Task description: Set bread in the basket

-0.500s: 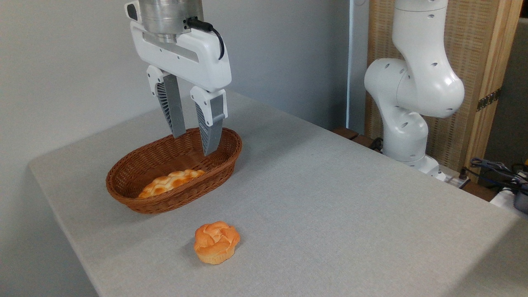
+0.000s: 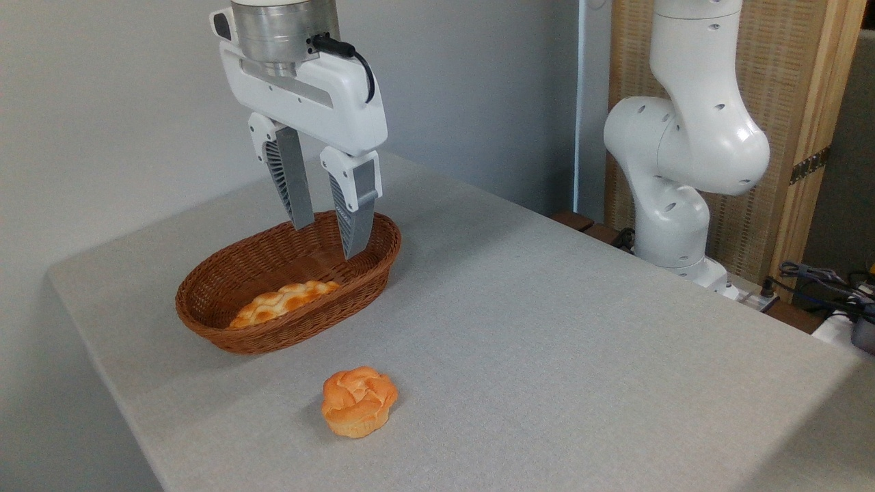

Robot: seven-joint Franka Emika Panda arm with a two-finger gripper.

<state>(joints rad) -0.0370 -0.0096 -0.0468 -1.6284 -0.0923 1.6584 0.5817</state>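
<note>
The bread (image 2: 359, 400), a small round orange bun with a swirled top, sits on the grey table near the front, apart from everything. Behind it to the left stands the oval brown wicker basket (image 2: 205, 321). My gripper (image 2: 328, 241) hangs above the basket's far right end, open, with nothing between its grey fingers (image 2: 295, 184). It is well above and behind the bun.
A flat braided golden loaf (image 2: 284, 302) lies inside the basket. The arm's white base (image 2: 673, 198) stands at the table's back right, with cables (image 2: 820, 280) beside it. The table's left edge (image 2: 102, 383) runs close to the basket.
The gripper has shifted slightly to the right and a little down over the basket's far end, still open. The bun and basket have not moved.
</note>
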